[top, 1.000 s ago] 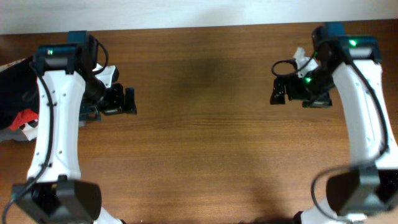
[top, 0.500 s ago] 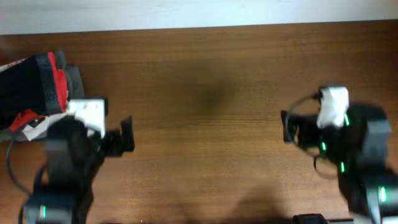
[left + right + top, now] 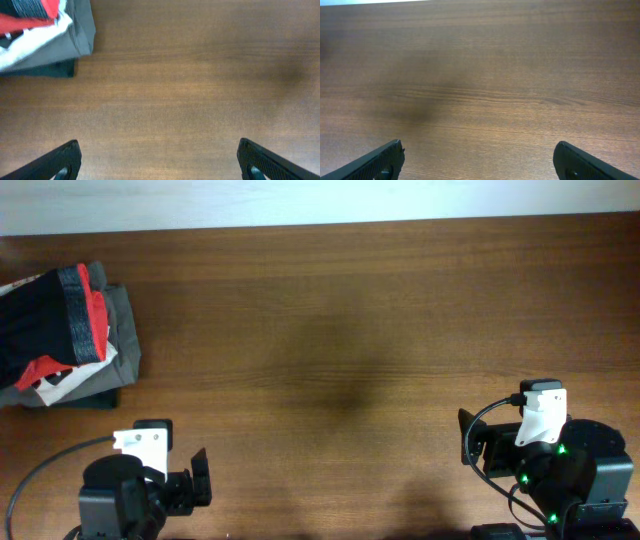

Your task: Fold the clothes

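Observation:
The clothes, black pants with a grey waistband edged in red-orange, lie bunched on top of a pile at the table's far left edge. A corner of that pile, with the red trim, shows at the top left of the left wrist view. My left gripper is raised at the front left, open, with only bare wood between its fingers. At the front right, my right gripper is also open and holds nothing. Both are far from the pants.
Under the pants lie a red T-shirt with white lettering and folded grey garments, with a dark layer at the bottom. The wooden table meets a white wall along its far edge.
Both arms have drawn back from the middle of the table to its front edge. The pile at the left, earlier partly covered by the left arm, now shows. Both grippers stayed open.

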